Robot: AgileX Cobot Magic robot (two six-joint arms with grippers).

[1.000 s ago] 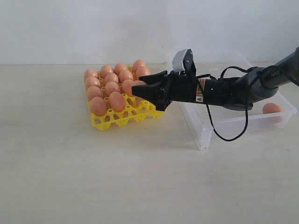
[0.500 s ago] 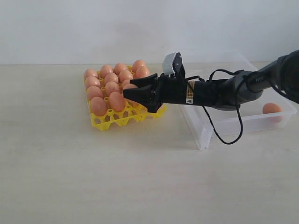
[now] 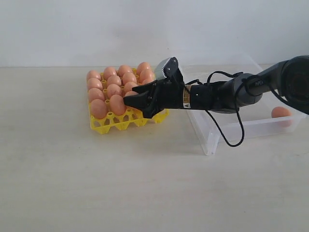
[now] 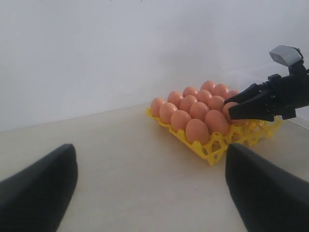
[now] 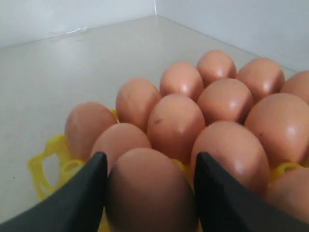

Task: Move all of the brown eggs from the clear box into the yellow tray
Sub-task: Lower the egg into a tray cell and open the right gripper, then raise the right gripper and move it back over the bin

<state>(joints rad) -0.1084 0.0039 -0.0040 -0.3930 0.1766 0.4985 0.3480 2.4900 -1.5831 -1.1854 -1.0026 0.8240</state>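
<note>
The yellow tray (image 3: pixel 104 126) sits left of centre, most of its cups filled with brown eggs (image 3: pixel 99 108). My right gripper (image 3: pixel 129 99) reaches across over the tray's right side, low among the eggs, shut on one brown egg (image 3: pixel 131 94). In the right wrist view that egg (image 5: pixel 149 198) fills the gap between the black fingers (image 5: pixel 87 193), just above the tray (image 5: pixel 46 164). One more brown egg (image 3: pixel 280 112) lies in the clear box (image 3: pixel 227 128) at the right. My left gripper (image 4: pixel 152 188) hangs open over bare table, short of the tray (image 4: pixel 212 150).
The right arm's black cable (image 3: pixel 227 140) loops down over the front wall of the clear box. A white wall runs along the back of the beige table (image 3: pixel 145 183).
My right gripper has carried the egg leftward and lower, from the tray's right edge to over its cups. The tray has shifted slightly left.
</note>
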